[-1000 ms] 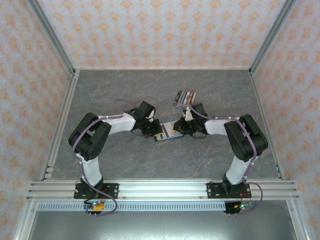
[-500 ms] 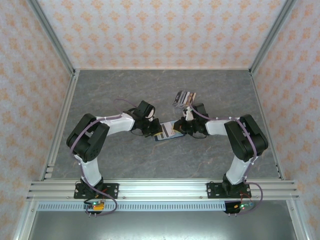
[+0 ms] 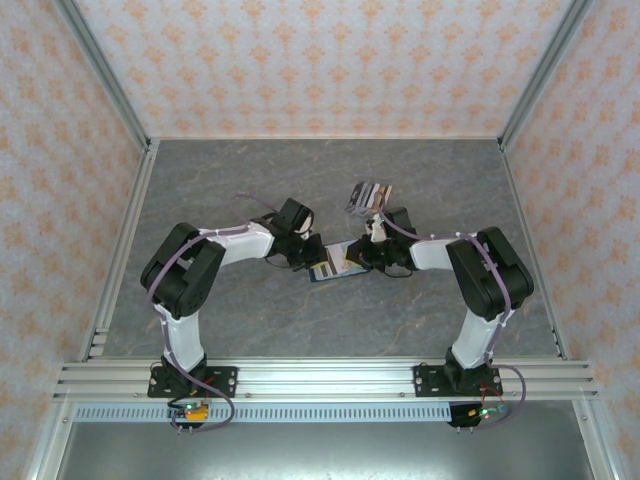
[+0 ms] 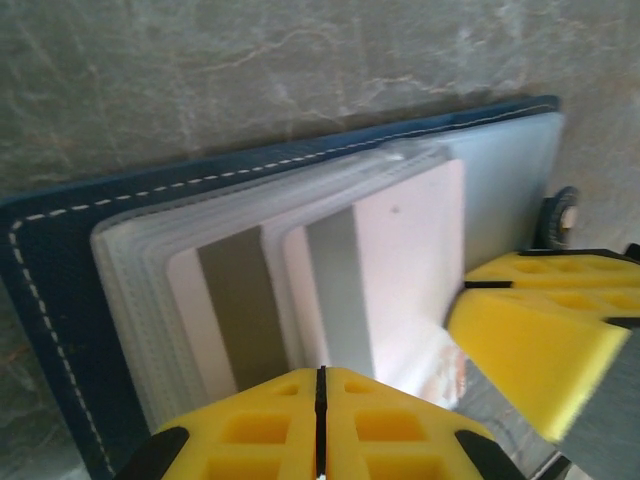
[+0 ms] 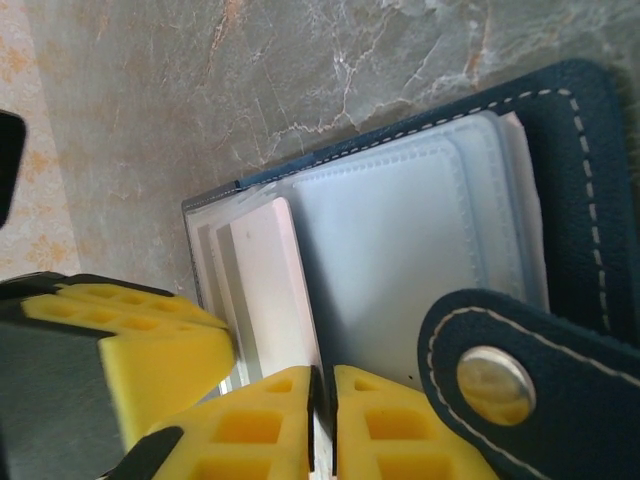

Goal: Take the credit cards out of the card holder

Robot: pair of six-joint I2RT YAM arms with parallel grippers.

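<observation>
The card holder [image 3: 333,264] lies open and flat on the grey marbled table [image 3: 250,180], near the middle, between the 2 grippers that meet over it. Up close its navy cover [image 4: 60,300] is edged with white stitching, and a fan of clear plastic sleeves [image 4: 130,270] lies on top of the cover. 2 pale cards with grey bands [image 4: 235,300] sit in those sleeves, and no lettering can be made out on either. The left gripper [image 4: 320,400] is clenched at the near edge of the sleeves, its yellow pads pressed flat together with only a hairline between them; whether anything thin is caught there cannot be told. The right gripper [image 5: 322,420] comes in from the opposite side, its pads drawn almost together on the end of a white card [image 5: 270,290] that runs down into the narrow slit between them. One of the left gripper's pads [image 5: 140,345] stands just beside that card. A navy strap [image 5: 560,340] with a shiny round metal snap [image 5: 495,385] lies over the sleeves at the right gripper's side. Behind the right gripper, apart from the holder, rests a small stack of striped cards [image 3: 368,194] — any print on them is too small to read.
</observation>
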